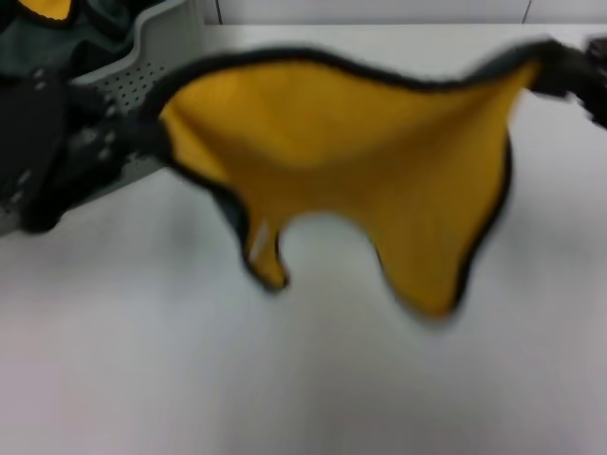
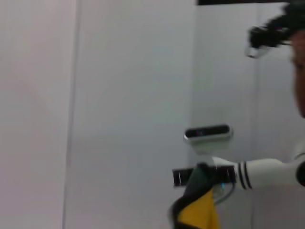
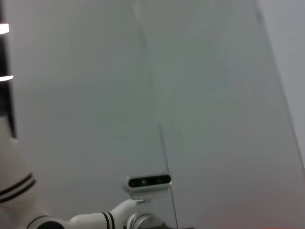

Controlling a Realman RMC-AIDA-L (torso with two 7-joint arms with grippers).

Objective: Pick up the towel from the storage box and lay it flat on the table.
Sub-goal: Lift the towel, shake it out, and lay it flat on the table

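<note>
The towel (image 1: 360, 161) hung in the air above the desk (image 1: 285, 379), yellow face toward me, stretched sideways between the two arms with its lower edge sagging clear of the surface. The left gripper (image 1: 142, 137) pinched one top corner beside the storage box (image 1: 156, 47); the right gripper (image 1: 560, 71) clamped the opposite corner. Its long axis ran left to right, so laying it flat called for both arms to lower together.

- Towel (image 1: 360, 161) hangs stretched across centre, 9 to 3 o'clock, blocking passage there.
- Storage box (image 1: 152, 66) obstructs at 10 o'clock.
- Tabletop (image 1: 285, 379) open from 4 through 8 o'clock, under the towel's hanging edges.
</note>
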